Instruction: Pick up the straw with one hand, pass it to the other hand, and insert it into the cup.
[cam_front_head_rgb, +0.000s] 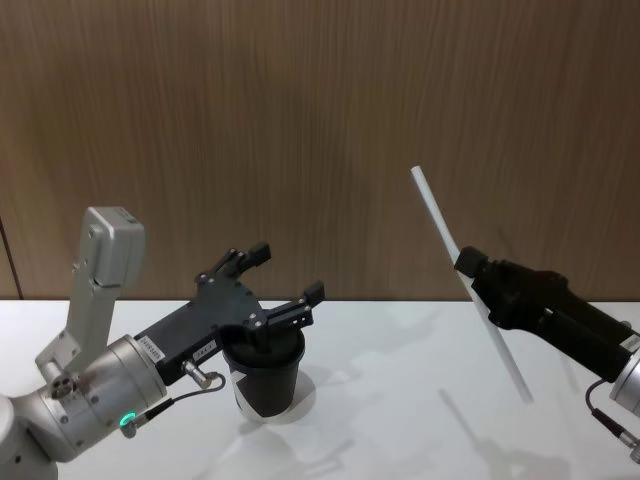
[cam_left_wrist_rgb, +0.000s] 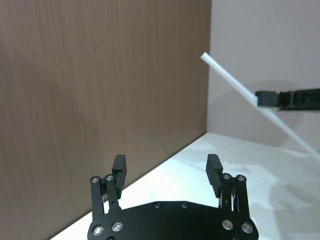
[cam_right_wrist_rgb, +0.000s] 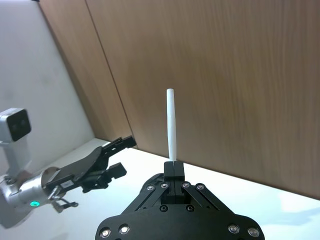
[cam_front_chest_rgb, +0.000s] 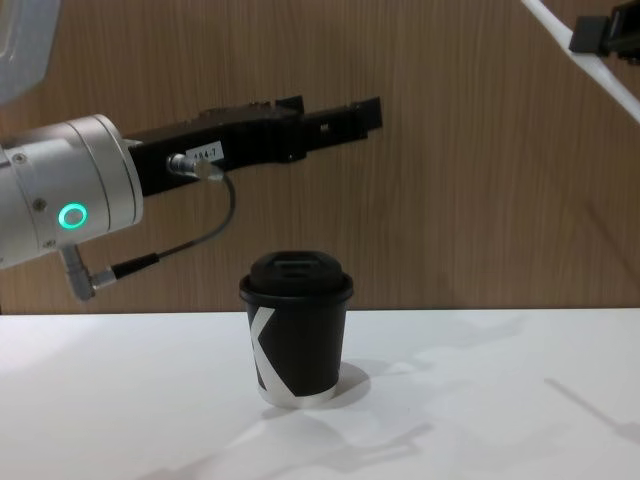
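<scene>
The white straw (cam_front_head_rgb: 438, 222) hangs tilted in the air at the right, with my right gripper (cam_front_head_rgb: 466, 263) shut on it near its middle; the same grip shows in the right wrist view, straw (cam_right_wrist_rgb: 171, 125) rising from the gripper (cam_right_wrist_rgb: 174, 167). The black lidded cup (cam_front_head_rgb: 268, 388) stands upright on the white table (cam_front_head_rgb: 420, 390). My left gripper (cam_front_head_rgb: 287, 272) hovers open near the cup (cam_front_chest_rgb: 295, 330), holding nothing. From the left wrist, its own gripper (cam_left_wrist_rgb: 166, 165) stands wide open, with the straw (cam_left_wrist_rgb: 235, 82) farther off to the right.
A brown wood-panelled wall stands close behind the table. The left arm's silver wrist with a green ring (cam_front_chest_rgb: 72, 215) and a thin cable sits left of the cup. Bare table surface lies right of the cup.
</scene>
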